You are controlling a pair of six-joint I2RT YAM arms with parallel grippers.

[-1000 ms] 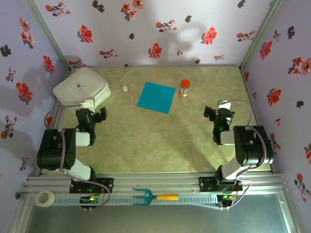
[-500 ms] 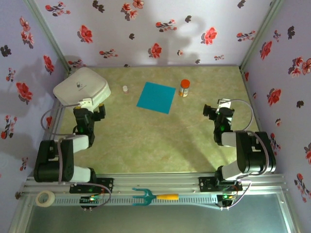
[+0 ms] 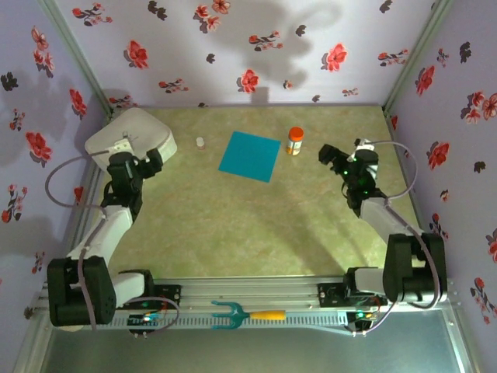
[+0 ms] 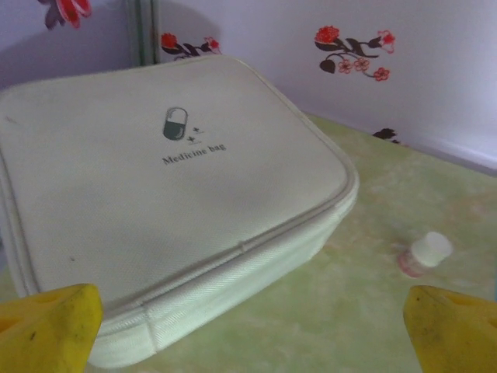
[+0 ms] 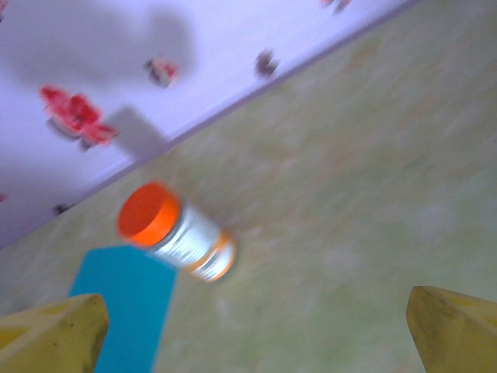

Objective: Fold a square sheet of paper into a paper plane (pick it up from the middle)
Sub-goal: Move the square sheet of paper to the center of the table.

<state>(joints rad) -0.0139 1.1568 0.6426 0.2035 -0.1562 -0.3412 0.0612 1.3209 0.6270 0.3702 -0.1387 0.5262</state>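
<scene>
The square sheet of paper (image 3: 249,155) is teal-blue and lies flat on the green table toward the back, between a small vial and an orange-lidded bottle. One corner of the sheet (image 5: 124,307) shows at the lower left of the right wrist view. My left gripper (image 3: 149,162) is open and empty, well to the left of the sheet, beside the white bag; its yellow tips frame the bag's edge (image 4: 252,334). My right gripper (image 3: 329,155) is also open and empty, right of the bottle and facing it (image 5: 252,334). No paper plane is in view.
A white medicine bag (image 3: 128,138) (image 4: 155,194) fills the back left corner. A small white-capped vial (image 3: 200,143) (image 4: 425,252) stands left of the sheet, and an orange-lidded bottle (image 3: 294,141) (image 5: 175,229) right of it. A teal pronged tool (image 3: 233,315) lies on the front rail.
Both arms have raised their grippers higher above the table. The left gripper has risen beside the medicine bag and the right gripper has moved toward the orange-lidded bottle. The sheet has not moved.
</scene>
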